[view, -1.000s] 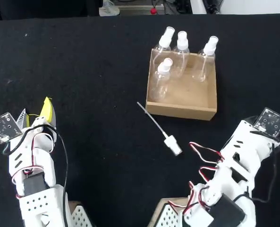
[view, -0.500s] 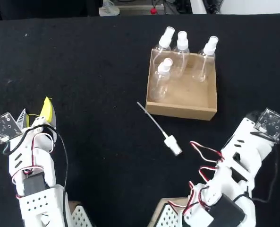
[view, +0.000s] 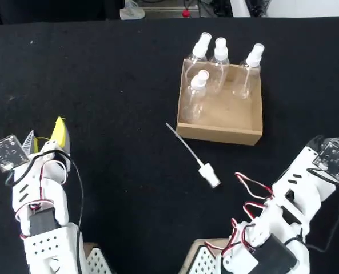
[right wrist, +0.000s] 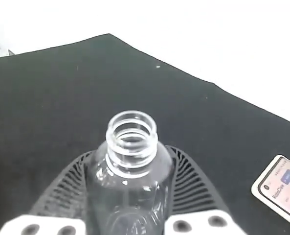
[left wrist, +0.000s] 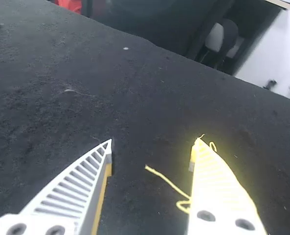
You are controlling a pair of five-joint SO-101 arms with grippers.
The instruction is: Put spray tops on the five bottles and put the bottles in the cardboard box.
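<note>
The cardboard box (view: 250, 125) stands at the back centre-right of the black table, with several clear bottles (view: 195, 98) upright in it, each with a white spray top. A loose spray top (view: 208, 174) with its long thin tube lies flat on the table in front of the box. My right gripper (right wrist: 132, 164) is shut on an uncapped clear bottle (right wrist: 132, 139), whose open neck points up. The right arm (view: 303, 180) is at the near right. My left gripper (view: 43, 130) stands open at the near left, nothing between its fingers (left wrist: 199, 156).
A phone (right wrist: 282, 183) lies to the right of the held bottle, at the right edge of the right wrist view. Bare black cloth (view: 112, 85) stretches between the left arm and the box. Room clutter (view: 132, 10) sits behind the table's back edge.
The right arm has shifted a little, and its gripper has closed on the bottle. The left arm has barely shifted.
</note>
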